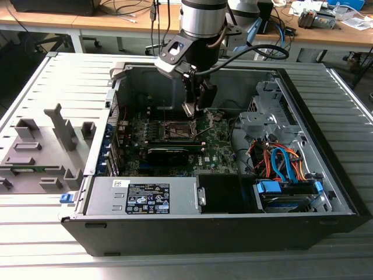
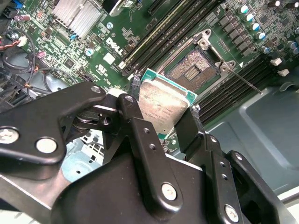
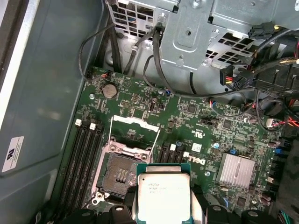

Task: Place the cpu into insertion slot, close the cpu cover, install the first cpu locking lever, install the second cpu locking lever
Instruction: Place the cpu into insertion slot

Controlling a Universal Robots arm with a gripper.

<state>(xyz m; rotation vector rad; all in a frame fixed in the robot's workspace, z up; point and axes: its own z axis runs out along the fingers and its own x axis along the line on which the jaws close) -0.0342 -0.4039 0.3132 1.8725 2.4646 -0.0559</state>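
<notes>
— Where's the cpu (image 3: 163,196)?
— Clamped by its edges in the gripper (image 1: 195,109), held above the green motherboard (image 3: 196,116), just beside the open insertion slot (image 3: 120,174); the cpu cover (image 3: 133,122) stands raised.

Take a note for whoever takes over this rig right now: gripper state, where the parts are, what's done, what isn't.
Gripper: fingers shut on the cpu, held over the motherboard close to the insertion slot, not in it.
Insertion slot: empty and uncovered.
Cpu cover: swung up, open.
Locking lever: sticks out free beside the slot.
Done: cpu is in the grasp, inside the case.
Left: cpu not seated, cover not closed, levers not latched.
</notes>
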